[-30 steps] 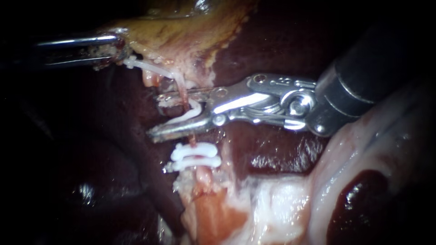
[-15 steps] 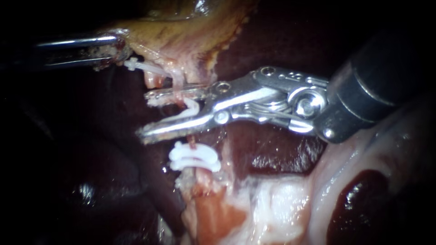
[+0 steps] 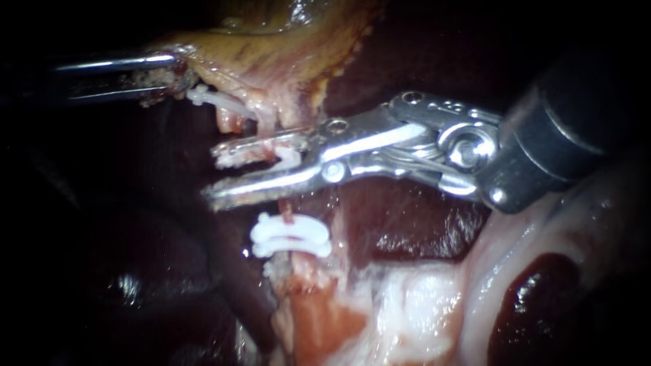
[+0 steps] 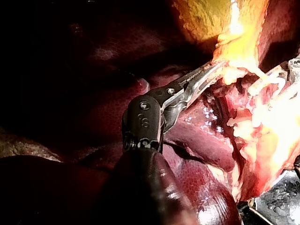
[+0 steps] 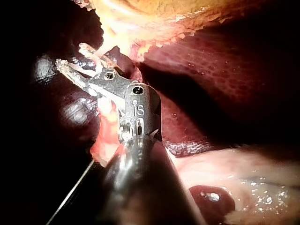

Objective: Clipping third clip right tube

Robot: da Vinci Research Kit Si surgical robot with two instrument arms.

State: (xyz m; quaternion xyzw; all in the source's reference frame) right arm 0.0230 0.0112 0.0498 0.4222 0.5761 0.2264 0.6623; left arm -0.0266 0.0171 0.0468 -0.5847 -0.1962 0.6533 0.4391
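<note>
My right instrument [image 3: 213,175] comes in from the right, its two long jaws lying across the thin reddish tube [image 3: 287,207]. A white clip [image 3: 289,157] sits between those jaws around the tube; both jaws press on it and only a narrow gap is left. Just below, two white clips [image 3: 290,237] are on the same tube. My left instrument [image 3: 159,76] at the upper left is shut on the edge of the yellowish gallbladder [image 3: 271,47], holding it taut. In the wrist views the left instrument [image 4: 206,77] grips pale tissue and the right instrument [image 5: 77,70] reaches under the gallbladder.
Dark liver [image 3: 407,230] lies behind and around the tube. A thin white strand [image 3: 220,99] runs from the left jaws toward the tube's upper end. Pale fatty tissue [image 3: 413,305] and a dark red pool [image 3: 536,298] fill the lower right.
The right instrument's jaws have closed down on the clip around the tube, and its wrist has shifted up and right. The left instrument has held still.
</note>
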